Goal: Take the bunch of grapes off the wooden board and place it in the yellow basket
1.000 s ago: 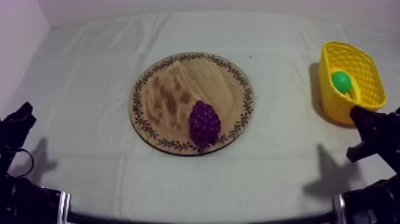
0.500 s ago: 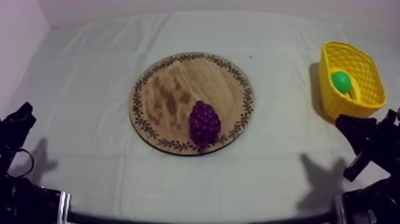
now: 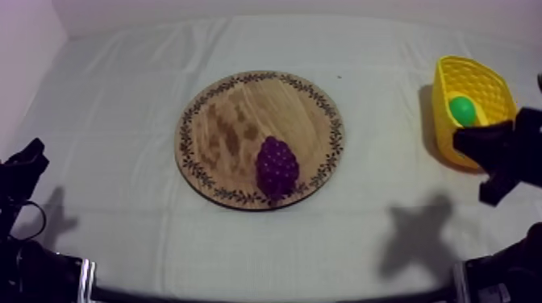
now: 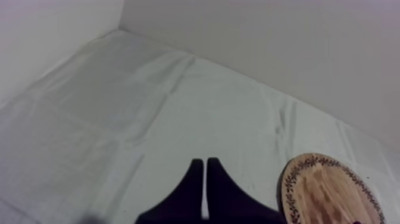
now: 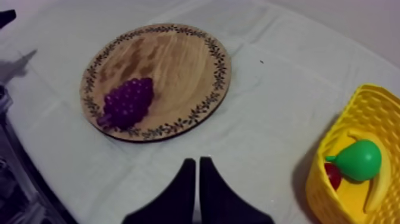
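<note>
The right gripper is held closed, empty. The bunch of grapes, dark purple and knobbly, is seated on the wooden board.

The wooden board lies in the middle of the bench. It is ahead of the right gripper and off to that gripper's left. The bunch of grapes sits on the board, near the rim on the side closer to the right gripper. The basket stands just beside that gripper, on its right. A pear and a banana lie in it. The left gripper has the board ahead, to its right.
</note>
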Robot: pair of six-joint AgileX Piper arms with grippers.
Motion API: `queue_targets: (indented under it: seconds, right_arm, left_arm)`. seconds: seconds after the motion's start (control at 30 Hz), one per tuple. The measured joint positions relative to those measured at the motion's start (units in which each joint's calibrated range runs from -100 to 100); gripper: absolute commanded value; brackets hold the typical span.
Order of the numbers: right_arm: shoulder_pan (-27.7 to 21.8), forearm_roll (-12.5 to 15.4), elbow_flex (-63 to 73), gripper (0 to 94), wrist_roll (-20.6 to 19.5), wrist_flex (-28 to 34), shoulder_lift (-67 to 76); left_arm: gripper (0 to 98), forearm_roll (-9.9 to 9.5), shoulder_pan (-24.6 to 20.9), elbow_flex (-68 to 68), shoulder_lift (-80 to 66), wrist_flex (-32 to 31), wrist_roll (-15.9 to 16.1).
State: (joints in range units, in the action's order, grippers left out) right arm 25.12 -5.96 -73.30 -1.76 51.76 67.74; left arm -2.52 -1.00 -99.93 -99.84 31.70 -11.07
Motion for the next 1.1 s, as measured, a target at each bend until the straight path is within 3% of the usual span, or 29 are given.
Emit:
queue_targets:
  seconds: [0.23,0.57,0.7,1.1]
  right_arm:
    - [3.0,0.7,22.1,0.5,-1.7,17.7,-15.8]
    - [6.3,2.7,48.4,0.5,-4.9,37.2,-37.7]
    - [7.1,3.9,55.5,0.5,-7.1,41.4,-45.8]
    - [8.2,6.8,63.6,1.3,-11.7,44.1,-67.2]
  left_arm:
    - [0.0,0.00,0.0,0.0,0.0,0.0,0.0]
    - [0.0,0.00,0.0,0.0,0.0,0.0,0.0]
    - [0.0,0.00,0.0,0.0,0.0,0.0,0.0]
    - [0.0,0.00,0.0,0.0,0.0,0.0,0.0]
